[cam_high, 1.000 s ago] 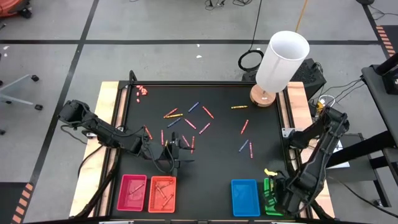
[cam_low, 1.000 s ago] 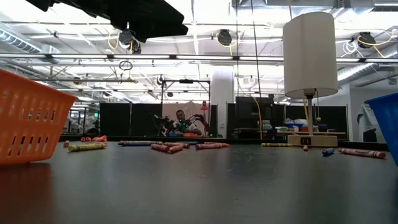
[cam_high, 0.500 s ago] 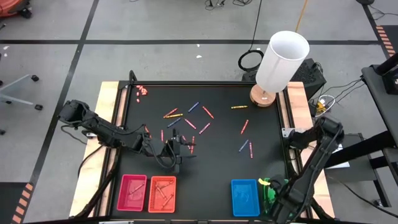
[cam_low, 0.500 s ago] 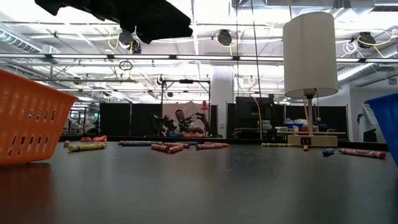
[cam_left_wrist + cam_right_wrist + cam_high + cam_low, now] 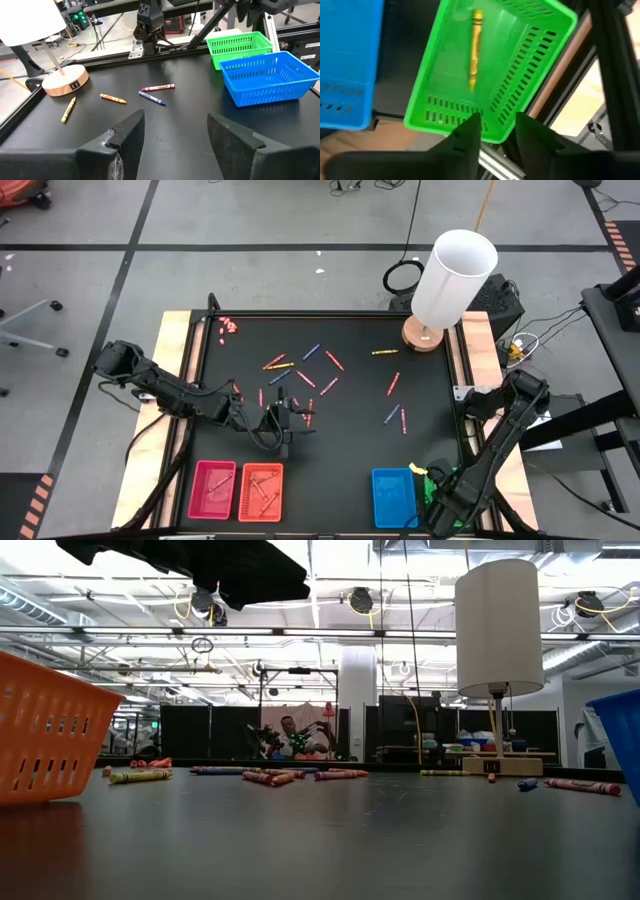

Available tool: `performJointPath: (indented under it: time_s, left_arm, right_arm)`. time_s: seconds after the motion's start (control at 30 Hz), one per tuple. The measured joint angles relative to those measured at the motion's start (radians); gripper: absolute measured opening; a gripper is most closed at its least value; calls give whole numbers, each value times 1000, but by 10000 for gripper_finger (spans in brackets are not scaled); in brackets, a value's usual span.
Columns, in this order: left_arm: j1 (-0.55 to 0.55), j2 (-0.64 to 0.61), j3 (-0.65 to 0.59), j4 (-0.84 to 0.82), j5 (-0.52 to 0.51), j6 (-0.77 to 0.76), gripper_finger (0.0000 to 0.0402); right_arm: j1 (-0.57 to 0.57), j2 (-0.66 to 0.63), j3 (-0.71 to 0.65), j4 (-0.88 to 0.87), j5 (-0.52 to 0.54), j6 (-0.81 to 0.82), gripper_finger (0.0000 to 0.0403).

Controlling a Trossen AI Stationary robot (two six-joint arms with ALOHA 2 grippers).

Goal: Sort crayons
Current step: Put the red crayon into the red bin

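Hovering over the green tray (image 5: 520, 60), right claw (image 5: 497, 127) stands narrowly parted, empty; yellow crayon (image 5: 475, 50) lies inside. Left claw (image 5: 175, 135), wide and empty, waits mid-worktop; next likely a fresh pick.

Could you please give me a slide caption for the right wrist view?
Right gripper, fingers parted, above the green tray with a yellow crayon in it, blue tray alongside.
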Motion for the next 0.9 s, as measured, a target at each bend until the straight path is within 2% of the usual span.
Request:
performJointPath:
  time_s: [0.13,0.2,0.4,0.6,0.67,0.8,0.9]
  left_arm:
    - [0,0,0,0,0,0,212]
    - [0,0,0,0,0,0,212]
    - [0,0,0,0,0,0,212]
    - [1,0,0,0,-1,0,212]
    - [4,0,0,0,-1,0,212]
    - [15,0,0,-1,-3,-10,212]
    - [19,0,0,-4,-9,-10,212]
  right_arm:
    - [-13,-21,0,25,4,-35,160]
    - [-24,-38,0,27,39,-36,171]
    - [-68,-81,0,-13,316,-86,177]
    - [-181,-80,0,-190,569,-211,169]
    - [-240,-79,0,-203,623,-307,166]
    - [-386,-79,0,-199,661,-580,158]
    - [-485,-76,0,-165,781,-785,153]
